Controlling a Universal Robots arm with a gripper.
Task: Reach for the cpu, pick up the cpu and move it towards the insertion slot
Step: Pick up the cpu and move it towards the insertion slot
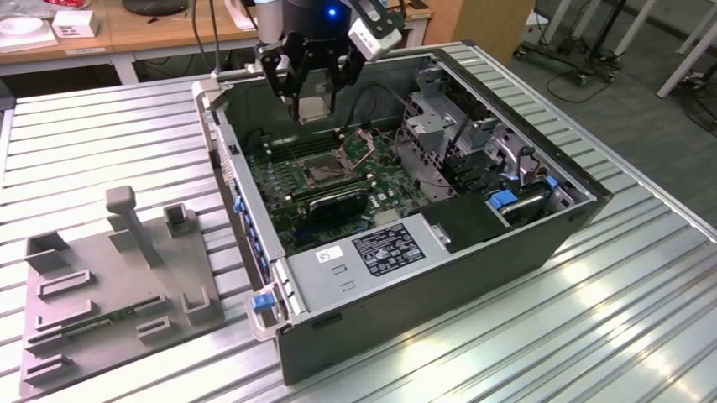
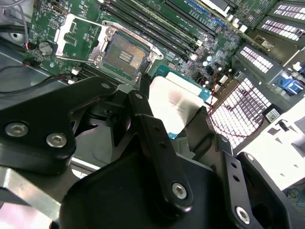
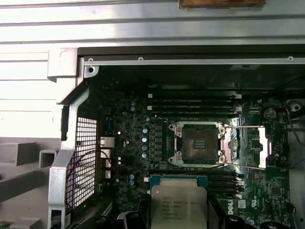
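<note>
In the exterior view my gripper (image 1: 315, 107) hangs over the far end of the open computer case (image 1: 448, 277), shut on the cpu (image 1: 315, 102), a small silvery square chip held edge-on between the black fingers. Both wrist views show the cpu (image 2: 172, 102) (image 3: 178, 206) clamped by its sides above the green motherboard. The insertion slot (image 1: 319, 171) (image 2: 125, 53) (image 3: 200, 143), a silver-framed socket with a dark centre, lies uncovered a short way ahead of the chip. Its metal load plate (image 3: 249, 146) is swung open beside it.
Long black memory slots (image 3: 193, 104) flank the socket. A silver drive cage (image 1: 448, 126) and a power supply (image 1: 381, 248) fill the case's other parts. A grey fixture plate (image 1: 112, 285) with upright blocks lies on the ribbed metal table at the exterior view's left.
</note>
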